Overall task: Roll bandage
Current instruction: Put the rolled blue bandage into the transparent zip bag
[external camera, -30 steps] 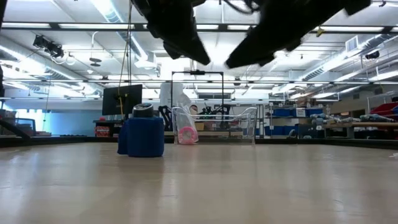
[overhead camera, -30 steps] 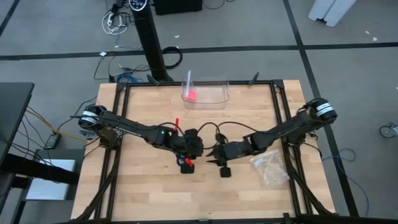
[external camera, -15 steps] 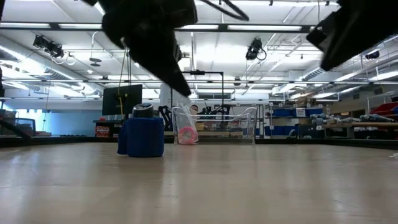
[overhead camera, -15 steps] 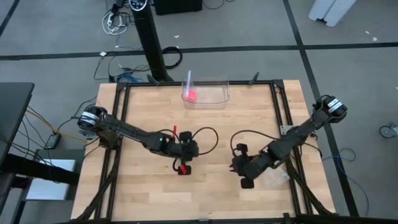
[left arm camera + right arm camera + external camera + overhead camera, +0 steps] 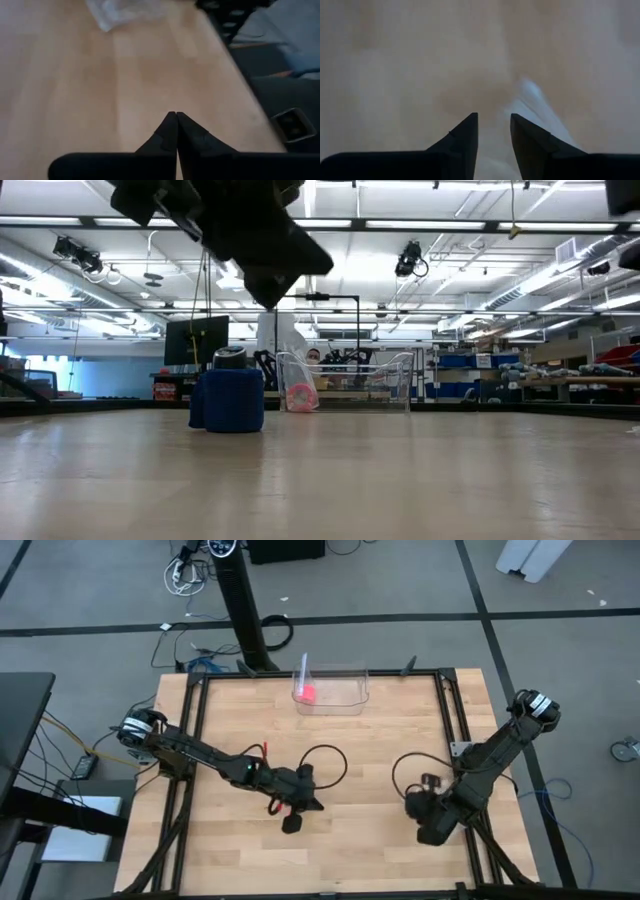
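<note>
Looking level across my light wooden table (image 5: 330, 740), I see the bright blue cylinder of rolled bandage fabric (image 5: 233, 400) standing upright, apart from both grippers; from above I cannot make it out. My left gripper (image 5: 174, 120) has its two dark fingers pressed together, holding nothing, hovering over bare wood toward six o'clock from the table's centre. My right gripper (image 5: 493, 125) sits toward four o'clock, fingers parted with a gap between them, nothing between them, above the crumpled clear plastic bag (image 5: 540, 115). A clear plastic bin (image 5: 331, 688) sits at twelve o'clock at the far edge, with a small pink object (image 5: 307, 693) inside it.
</note>
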{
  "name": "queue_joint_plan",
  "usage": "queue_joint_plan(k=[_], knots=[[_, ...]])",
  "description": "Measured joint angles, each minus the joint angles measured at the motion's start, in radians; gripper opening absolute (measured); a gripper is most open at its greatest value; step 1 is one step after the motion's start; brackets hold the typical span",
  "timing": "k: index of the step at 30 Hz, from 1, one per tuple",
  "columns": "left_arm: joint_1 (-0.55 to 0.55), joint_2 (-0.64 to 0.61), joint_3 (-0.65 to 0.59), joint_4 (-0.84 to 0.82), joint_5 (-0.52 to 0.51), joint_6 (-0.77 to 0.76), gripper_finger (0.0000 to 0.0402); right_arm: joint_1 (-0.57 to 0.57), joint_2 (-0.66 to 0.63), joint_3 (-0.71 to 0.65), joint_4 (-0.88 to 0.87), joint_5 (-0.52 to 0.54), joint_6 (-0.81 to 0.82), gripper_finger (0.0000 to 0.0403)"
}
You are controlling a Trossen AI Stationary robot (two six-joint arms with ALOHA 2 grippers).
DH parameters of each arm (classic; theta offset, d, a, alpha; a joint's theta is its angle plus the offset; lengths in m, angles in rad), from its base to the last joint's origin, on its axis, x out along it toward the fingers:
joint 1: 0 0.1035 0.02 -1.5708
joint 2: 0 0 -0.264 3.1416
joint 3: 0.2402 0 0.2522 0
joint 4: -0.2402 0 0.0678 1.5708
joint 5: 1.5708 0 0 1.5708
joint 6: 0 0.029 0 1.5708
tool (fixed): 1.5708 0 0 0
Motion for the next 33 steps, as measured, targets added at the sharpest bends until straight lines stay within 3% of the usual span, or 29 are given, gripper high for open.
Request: queue_joint_plan(k=[7,17,22,33], knots=[[-0.001,0.004,0.000,0.035,0.055,-0.069,0.0009,-0.039,0.000,0.000,-0.209,-0.034,0.189,0.0122],[-0.001,0.004,0.000,0.026,0.054,-0.080,0.0011,-0.253,0.000,-0.100,-0.021,-0.223,-0.014,0.0124],[0.000,0.004,-0.026,0.063,0.054,-0.103,0.0011,-0.338,0.000,-0.145,-0.015,-0.271,-0.096,0.0122],[0.000,0.005,-0.163,0.321,0.054,-0.230,0.0011,-0.363,0.001,-0.147,0.081,-0.363,-0.221,0.0036]])
